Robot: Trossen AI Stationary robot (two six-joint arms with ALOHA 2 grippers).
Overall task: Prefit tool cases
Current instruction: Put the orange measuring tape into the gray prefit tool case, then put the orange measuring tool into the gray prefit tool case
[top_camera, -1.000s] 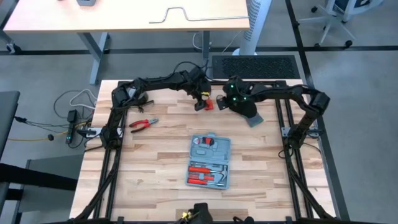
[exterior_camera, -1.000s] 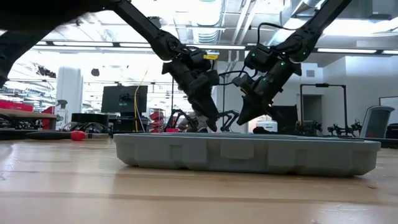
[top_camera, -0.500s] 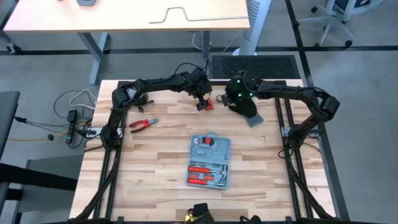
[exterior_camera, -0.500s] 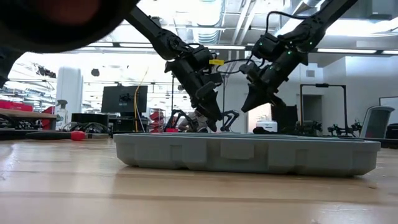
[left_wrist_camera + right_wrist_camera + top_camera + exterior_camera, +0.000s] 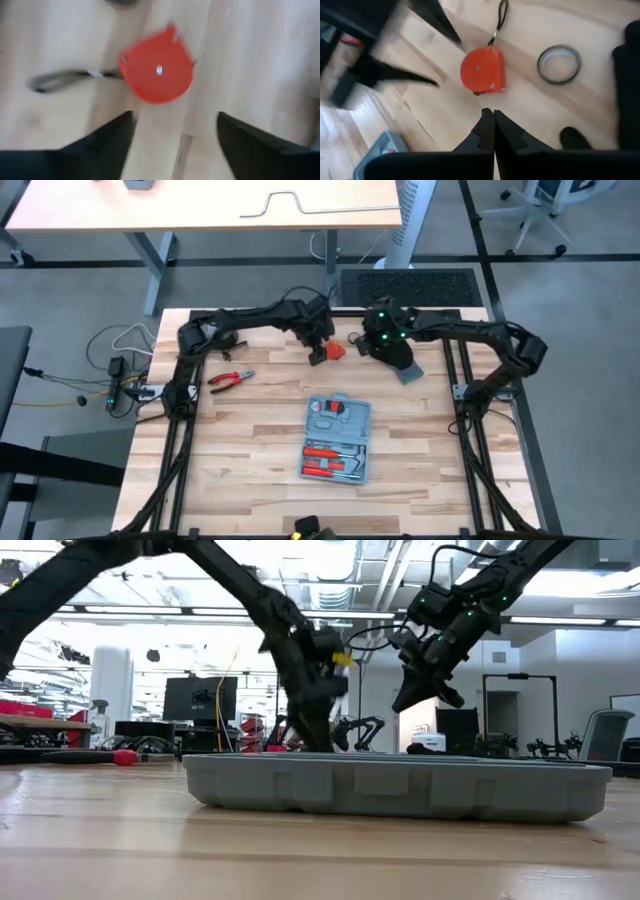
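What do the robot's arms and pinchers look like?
Both arms are black, thin and jointed, with black cables looping along them. The right arm has little green lights glowing near its wrist. The left arm wears a small yellow tag by its wrist. Each gripper ends in two dark, pointed fingers.

Blue-grey tool case, lying flat and open mid-table, apparently red-handled tools inside
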